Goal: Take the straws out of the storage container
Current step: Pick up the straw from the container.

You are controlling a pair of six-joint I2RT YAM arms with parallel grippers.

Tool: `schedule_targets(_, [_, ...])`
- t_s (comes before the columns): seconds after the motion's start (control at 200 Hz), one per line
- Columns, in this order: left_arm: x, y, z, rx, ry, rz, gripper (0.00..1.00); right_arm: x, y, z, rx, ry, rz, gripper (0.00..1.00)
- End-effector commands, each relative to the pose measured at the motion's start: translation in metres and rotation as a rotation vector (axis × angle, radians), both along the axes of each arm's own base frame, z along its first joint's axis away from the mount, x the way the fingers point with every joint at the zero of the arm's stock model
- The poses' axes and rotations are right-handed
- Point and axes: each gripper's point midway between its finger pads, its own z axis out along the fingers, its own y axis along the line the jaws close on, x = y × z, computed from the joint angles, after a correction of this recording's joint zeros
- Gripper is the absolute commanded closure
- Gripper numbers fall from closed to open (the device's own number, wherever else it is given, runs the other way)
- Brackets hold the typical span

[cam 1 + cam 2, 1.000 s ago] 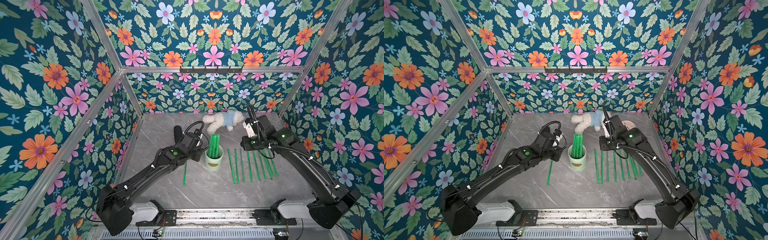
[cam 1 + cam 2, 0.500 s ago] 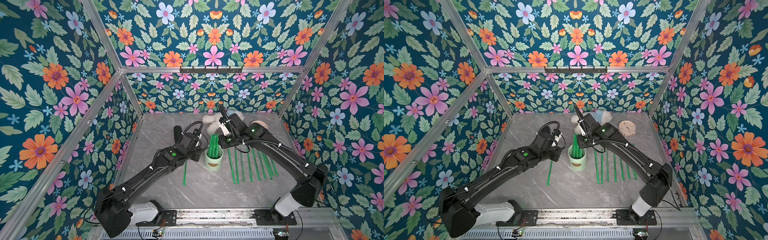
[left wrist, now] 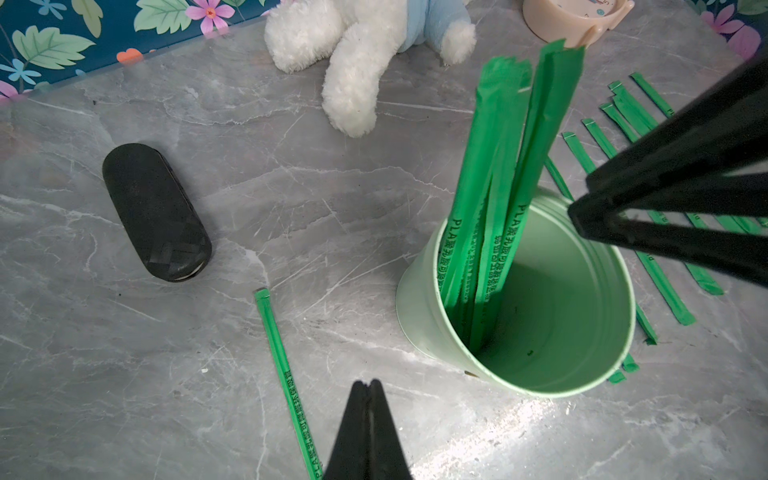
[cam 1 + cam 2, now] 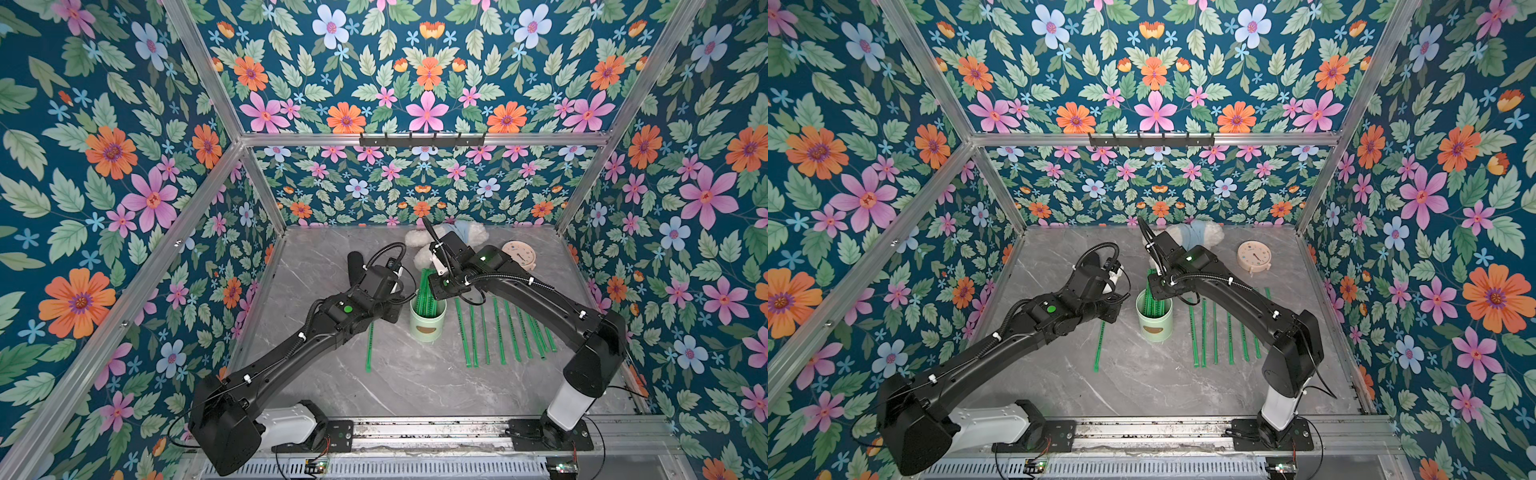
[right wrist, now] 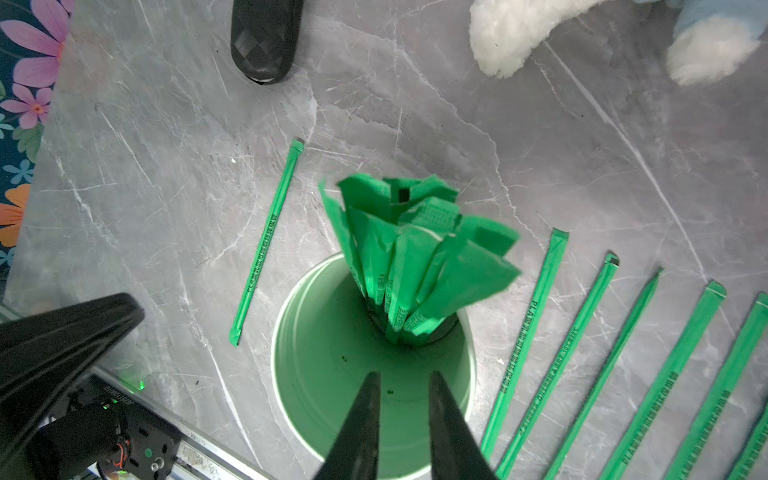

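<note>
The storage container [image 4: 427,328] [image 4: 1154,322], a pale mint cup with a brown oval mark, stands upright mid-table. A bunch of green straws [image 4: 424,291] [image 3: 490,187] [image 5: 415,249] leans in it against the far wall. Several more straws [image 4: 498,328] [image 4: 1214,332] [image 5: 582,340] lie in a row to its right. One straw [image 4: 369,345] [image 3: 286,382] lies to its left. My right gripper [image 5: 403,376] hangs over the cup's mouth, open a narrow gap, with nothing between its fingers. My left gripper [image 3: 368,382] is shut and empty, high over the single straw, left of the cup.
A black oblong case [image 4: 355,266] [image 3: 156,212] lies behind the left arm. A white plush toy in blue [image 4: 1200,232] [image 3: 365,54] and a round beige clock [image 4: 1254,257] sit at the back. Floral walls close three sides of the grey marble table [image 4: 399,386].
My right arm has swung left from above the laid-out row of straws to above the cup. The left arm has stayed where it was.
</note>
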Motion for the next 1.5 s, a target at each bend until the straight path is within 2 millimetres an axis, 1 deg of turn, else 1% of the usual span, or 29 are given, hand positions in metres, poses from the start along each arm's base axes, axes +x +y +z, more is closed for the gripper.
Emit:
schedule_targets(0.0, [0.002, 0.000, 0.003, 0.000, -0.016, 0.000, 1.00, 0.006, 0.001, 0.000, 0.007, -0.005, -0.018, 0.76])
schedule_targets(0.125, [0.002, 0.000, 0.003, -0.001, -0.014, 0.000, 1.00, 0.012, -0.003, -0.004, 0.001, 0.002, -0.032, 0.75])
schedule_targets(0.355, [0.002, -0.001, 0.000, 0.006, -0.006, -0.002, 1.00, 0.019, -0.004, -0.009, 0.012, 0.014, -0.037, 0.74])
schedule_targets(0.955, [0.002, -0.002, -0.007, 0.018, 0.009, -0.005, 1.00, 0.027, 0.004, -0.015, 0.026, 0.026, -0.019, 0.74])
schedule_targets(1.295, [0.003, -0.002, -0.008, 0.024, 0.013, -0.005, 1.00, 0.026, 0.005, -0.013, 0.027, 0.028, -0.012, 0.84])
schedule_targets(1.495, [0.003, -0.002, -0.009, 0.026, 0.016, -0.005, 1.00, 0.022, 0.002, -0.009, 0.028, 0.025, -0.008, 0.87])
